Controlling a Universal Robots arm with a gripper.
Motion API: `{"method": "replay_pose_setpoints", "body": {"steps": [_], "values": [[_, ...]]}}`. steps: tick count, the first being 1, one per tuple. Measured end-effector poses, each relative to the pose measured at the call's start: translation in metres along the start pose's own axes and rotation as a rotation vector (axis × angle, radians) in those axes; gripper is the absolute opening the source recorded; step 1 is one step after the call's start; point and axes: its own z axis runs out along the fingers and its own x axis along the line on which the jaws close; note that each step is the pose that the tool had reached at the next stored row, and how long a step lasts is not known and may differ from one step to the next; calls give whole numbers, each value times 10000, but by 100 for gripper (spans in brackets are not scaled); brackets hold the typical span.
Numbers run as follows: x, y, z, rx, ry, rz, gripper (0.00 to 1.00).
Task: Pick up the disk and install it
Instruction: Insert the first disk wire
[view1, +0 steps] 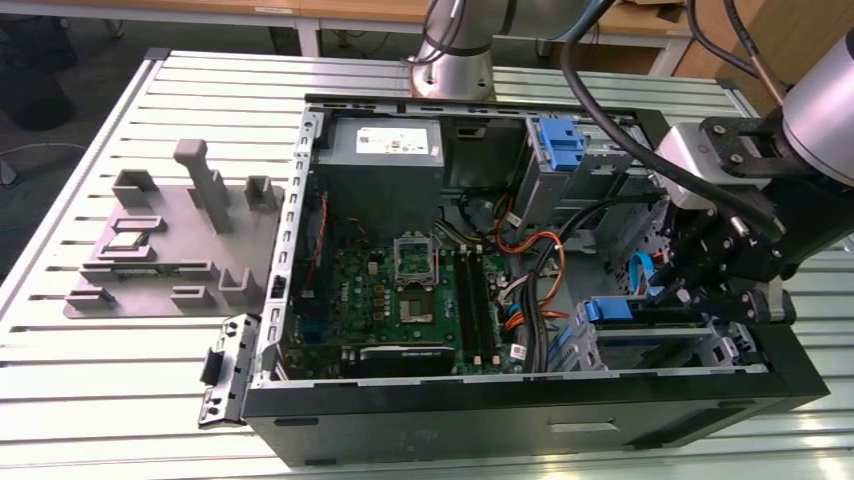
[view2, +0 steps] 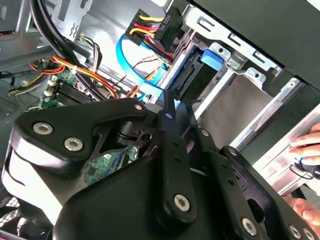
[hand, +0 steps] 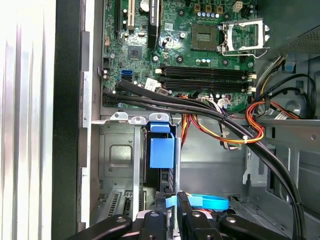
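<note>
Exterior view: my gripper (view1: 703, 285) is down in the computer case (view1: 534, 420), fingers part open on the disk (hand: 162, 152), standing in its bay (hand: 120, 155).

DELL can be read on the motherboard and NVIDIA on the black card; the white sticker (view1: 384, 141) on the grey box has print too small.

One open computer case (view1: 534, 420) lies on one slatted table (view1: 80, 350). Inside it are one green motherboard (view1: 400, 300), one grey power supply (view1: 380, 145) and one disk (hand: 162, 150) standing in its bay. Two blue brackets show: one at the far bay (view1: 561, 140), one on the disk (view1: 607, 310). One grey fixture plate (view1: 167, 240) lies beside the case. One end effector (hand: 172, 212) hangs over the disk.
</note>
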Motion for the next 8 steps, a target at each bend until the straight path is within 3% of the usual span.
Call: {"method": "replay_pose_setpoints", "body": {"steps": [8], "values": [[-11,-1,-121,1,-8,0,24]]}}
